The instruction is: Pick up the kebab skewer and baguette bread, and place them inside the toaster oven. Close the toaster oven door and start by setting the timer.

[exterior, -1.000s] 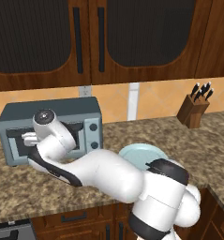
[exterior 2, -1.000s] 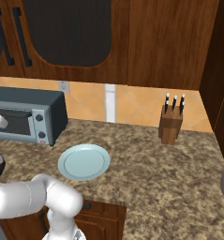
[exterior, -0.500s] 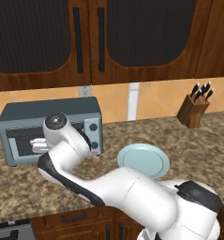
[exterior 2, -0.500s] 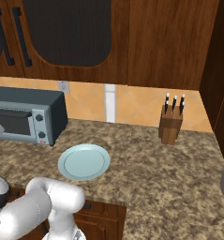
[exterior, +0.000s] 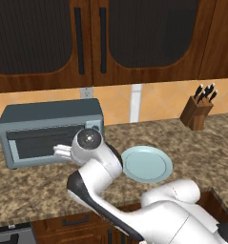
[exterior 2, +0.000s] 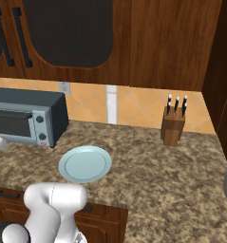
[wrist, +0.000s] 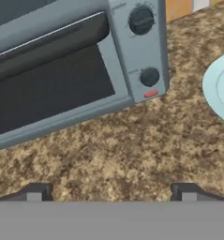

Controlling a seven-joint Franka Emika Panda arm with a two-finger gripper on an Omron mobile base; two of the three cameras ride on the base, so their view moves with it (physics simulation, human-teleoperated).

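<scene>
The gripper hangs in front of the oven, well above the speckled counter, and its two dark fingertips sit far apart at the bottom of the hand view: jaws spread wide, nothing between them. In the left base view the white hand shows just before the lower right of the door.

The door stands upright against the oven front, dark glass facing the camera, so it looks closed. The plate beside the oven lies bare in both base views. No skewer and no bread can be made out anywhere on the counter, and the glass is too dark to see through, so whether they lie inside cannot be told from here. With the plate bare and the door up, the loading and closing steps look done.

That would leave the timer, and here is what the next move turns on. The knob panel runs down the oven's right end, with two round knobs, an upper knob and a lower knob, and a small red mark under them. From the gripper the panel lies ahead and slightly to the right in the hand view, at about the height where the fingers now sit. So the hand would need to go right and forward, then centre on one knob. Which knob is the timer cannot be read.
</scene>
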